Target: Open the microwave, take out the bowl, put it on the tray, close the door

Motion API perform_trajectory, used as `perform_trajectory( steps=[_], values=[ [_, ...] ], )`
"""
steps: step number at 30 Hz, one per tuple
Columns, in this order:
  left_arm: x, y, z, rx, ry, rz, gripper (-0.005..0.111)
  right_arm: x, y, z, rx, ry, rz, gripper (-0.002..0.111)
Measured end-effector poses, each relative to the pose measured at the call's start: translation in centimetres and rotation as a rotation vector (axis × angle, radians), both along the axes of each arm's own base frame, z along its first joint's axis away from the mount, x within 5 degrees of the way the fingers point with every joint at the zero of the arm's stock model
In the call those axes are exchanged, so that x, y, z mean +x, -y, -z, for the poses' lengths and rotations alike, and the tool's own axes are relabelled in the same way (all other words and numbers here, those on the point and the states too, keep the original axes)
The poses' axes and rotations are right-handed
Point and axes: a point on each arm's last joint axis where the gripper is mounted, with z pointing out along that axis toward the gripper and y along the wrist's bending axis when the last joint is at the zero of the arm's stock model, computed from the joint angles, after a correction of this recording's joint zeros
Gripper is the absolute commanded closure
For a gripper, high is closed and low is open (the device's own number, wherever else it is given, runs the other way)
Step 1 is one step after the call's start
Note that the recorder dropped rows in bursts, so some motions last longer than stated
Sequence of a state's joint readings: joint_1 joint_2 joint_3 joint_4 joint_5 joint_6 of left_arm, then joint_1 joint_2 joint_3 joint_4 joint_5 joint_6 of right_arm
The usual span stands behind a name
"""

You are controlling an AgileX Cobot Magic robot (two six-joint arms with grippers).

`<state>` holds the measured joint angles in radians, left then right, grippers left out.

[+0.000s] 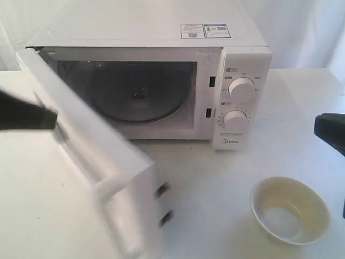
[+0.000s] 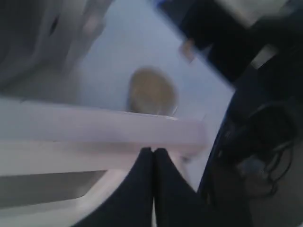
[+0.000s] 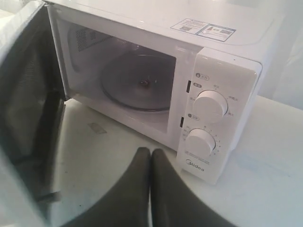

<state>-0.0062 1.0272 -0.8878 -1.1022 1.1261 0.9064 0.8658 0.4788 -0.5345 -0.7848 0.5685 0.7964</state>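
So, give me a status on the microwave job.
Done: the door stands wide open, the microwave holds only its turntable, and the bowl sits out on the table. No tray shows, so that step can't be confirmed. In hand: the left gripper, shut, is at the door; the right gripper is shut and empty. Left: closing the door.

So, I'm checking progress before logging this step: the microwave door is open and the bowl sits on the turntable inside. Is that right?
Not quite. The door is open, but the bowl is not inside. The turntable is bare, and the bowl stands on the table in front of the microwave, below its dials. The exterior view shows this.
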Motion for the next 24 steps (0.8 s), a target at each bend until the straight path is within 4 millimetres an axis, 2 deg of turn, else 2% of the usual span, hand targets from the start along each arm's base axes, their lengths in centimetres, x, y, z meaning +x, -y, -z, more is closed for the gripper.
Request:
perform_trajectory(
  steps=[2, 3, 7, 10, 13, 16, 20, 24],
  values=[
    [0.3, 0.4, -1.4, -0.09, 0.089, 0.025, 0.107, 0.0, 0.0, 0.0, -0.002, -0.002, 0.002, 0.108],
    [0.4, 0.4, -1.7, -0.082, 0.115, 0.031, 0.107, 0.0, 0.0, 0.0, -0.002, -0.002, 0.002, 0.108],
    [0.4, -0.2, -1.1, 0.092, 0.094, 0.025, 0.107, 0.0, 0.0, 0.0, -0.001, -0.001, 0.001, 0.108],
    [0.4, -0.8, -0.4, 0.209, 0.058, 0.007, 0.107, 0.2, -0.8, -0.2, 0.012, 0.025, -0.05, 0.108],
    [0.4, -1.0, -0.2, 0.236, 0.051, 0.001, 0.107, 0.7, -2.8, -0.5, 0.005, 0.088, -0.175, 0.108],
    [0.5, -1.0, -0.2, 0.241, 0.048, -0.002, 0.107, 1.9, -5.4, 0.1, -0.042, 0.086, -0.263, 0.108],
    [0.4, -1.0, -0.3, 0.245, 0.052, -0.001, 0.107, 4.2, -8.3, 1.0, -0.157, 0.043, -0.293, 0.108],
    [-0.7, -1.1, -1.0, 0.249, 0.089, -0.013, 0.107, 6.8, -10.9, 0.9, -0.274, 0.045, -0.299, 0.108]
  ],
)
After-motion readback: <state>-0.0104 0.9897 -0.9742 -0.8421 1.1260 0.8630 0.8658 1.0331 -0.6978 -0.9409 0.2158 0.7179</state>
